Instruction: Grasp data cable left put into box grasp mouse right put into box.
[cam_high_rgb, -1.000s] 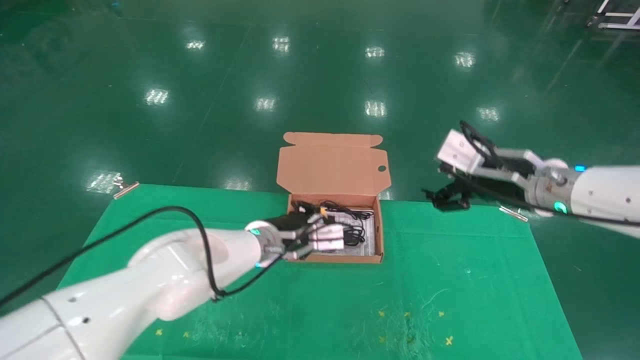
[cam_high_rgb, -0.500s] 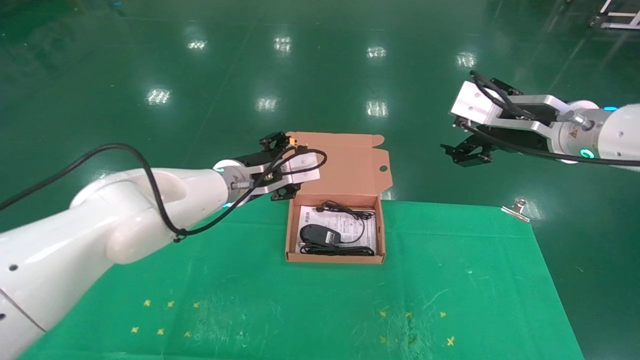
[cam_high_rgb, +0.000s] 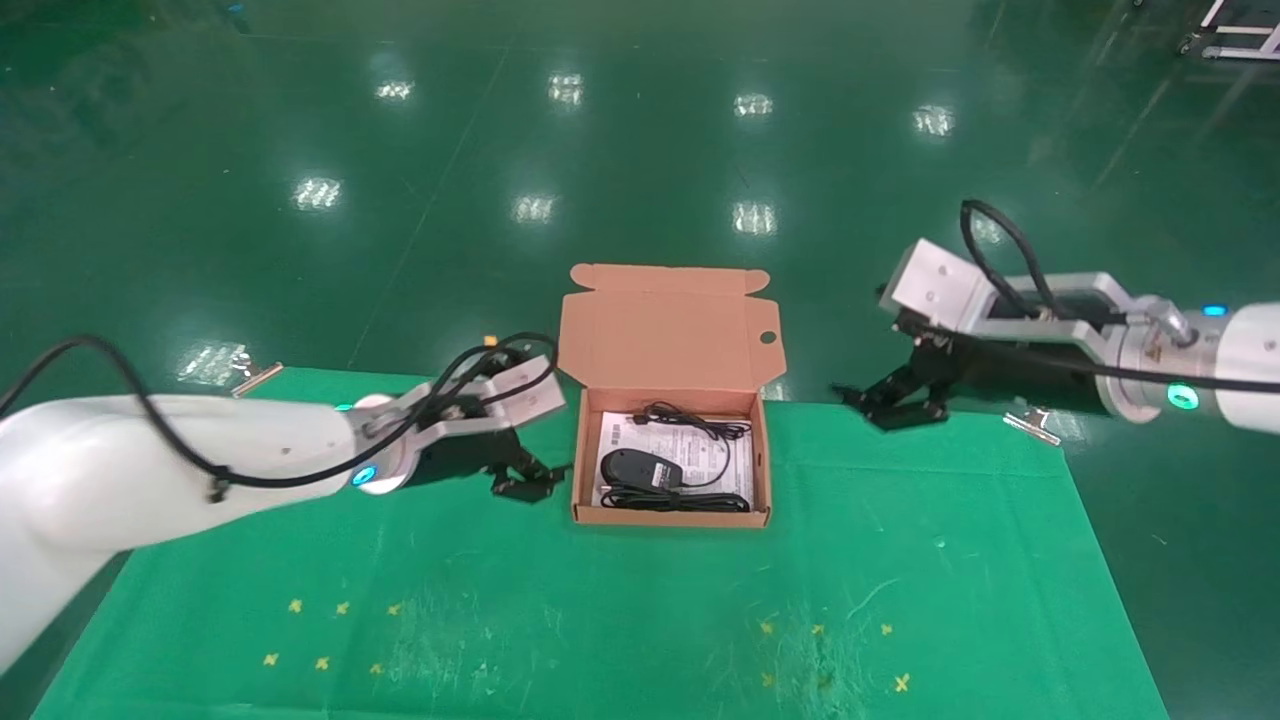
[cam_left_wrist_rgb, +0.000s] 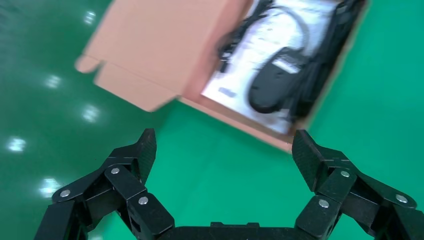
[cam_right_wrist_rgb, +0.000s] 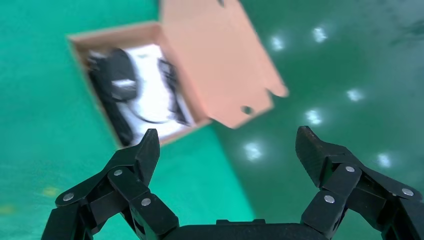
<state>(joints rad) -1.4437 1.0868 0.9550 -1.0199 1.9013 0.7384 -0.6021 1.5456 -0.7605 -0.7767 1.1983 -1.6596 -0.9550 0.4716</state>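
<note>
head view: the green mat (cam_high_rgb: 600, 620) covers the table, its far edge running just behind the box (cam_high_rgb: 668, 515). the near half of the mat is bare apart from small yellow marks, and there is open mat on both sides of the box. the left gripper (cam_high_rgb: 525, 478) hangs well above the mat just left of the box, close to its left wall but not touching it, jaws apart and holding nothing. the right gripper (cam_high_rgb: 895, 405) hangs at the mat's far edge, well to the right of the box, jaws apart and empty. a metal clip (cam_high_rgb: 1030, 424) lies at the far right corner of the mat, another clip (cam_high_rgb: 250, 377) at the far left corner. the box lid (cam_high_rgb: 668, 325) stands open, tilted back beyond the mat's edge. inside the box, the mouse (cam_high_rgb: 640, 467) lies on a white leaflet (cam_high_rgb: 690, 452) toward the left side; the data cable (cam_high_rgb: 675, 498) lies along the near wall, and the mouse's cord (cam_high_rgb: 700, 425) loops toward the far side.

left wrist view: the left gripper (cam_left_wrist_rgb: 224, 150) has its fingers (cam_left_wrist_rgb: 131, 165) wide apart over bare mat, the box (cam_left_wrist_rgb: 240, 120) beyond them. the mouse (cam_left_wrist_rgb: 272, 85) and black cables lie in it on the leaflet.

right wrist view: the right gripper (cam_right_wrist_rgb: 227, 150) is spread wide, the mat's edge and the floor (cam_right_wrist_rgb: 350, 60) under it. the box (cam_right_wrist_rgb: 125, 35) is farther off, lid open, the mouse (cam_right_wrist_rgb: 120, 70) inside.
</note>
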